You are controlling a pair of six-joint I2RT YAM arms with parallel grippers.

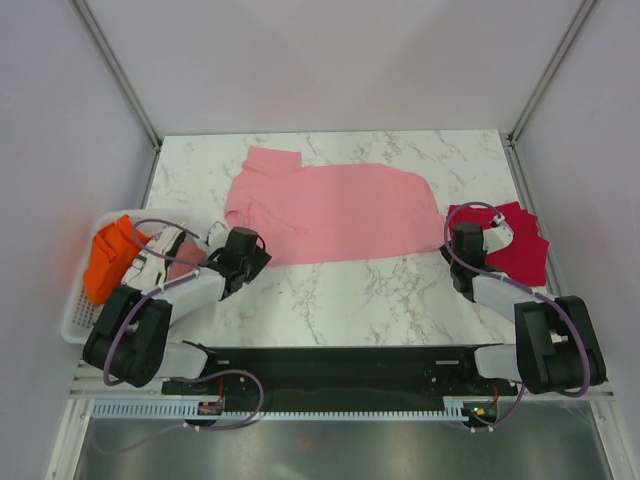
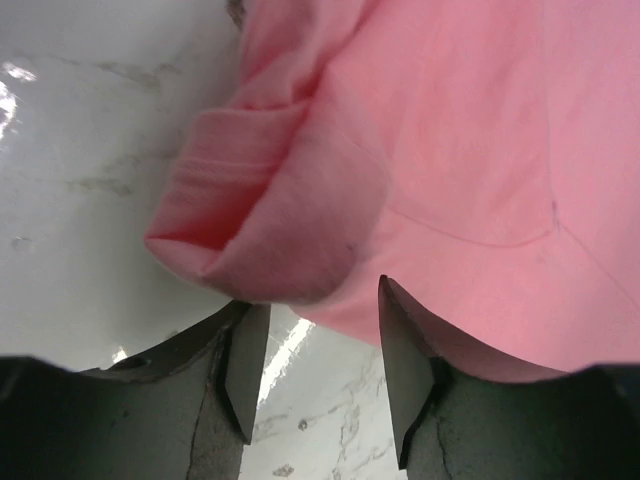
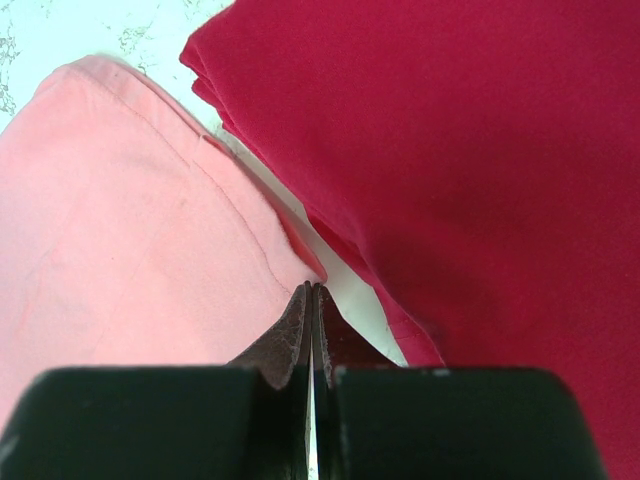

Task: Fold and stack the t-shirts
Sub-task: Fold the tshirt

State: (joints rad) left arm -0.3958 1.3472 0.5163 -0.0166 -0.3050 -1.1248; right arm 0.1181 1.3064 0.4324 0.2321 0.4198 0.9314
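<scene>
Flat pink t-shirt (image 1: 330,215), folded crimson t-shirt (image 1: 520,248)

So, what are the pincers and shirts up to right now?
Left pincer open by pink t-shirt sleeve. Right pincer shut at its hem corner, grip unclear. Shirt spread out; red t-shirt folded, far right.

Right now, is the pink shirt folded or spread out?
Spread out: the pink t-shirt lies flat across the table; only one sleeve curls over by the left gripper.
</scene>
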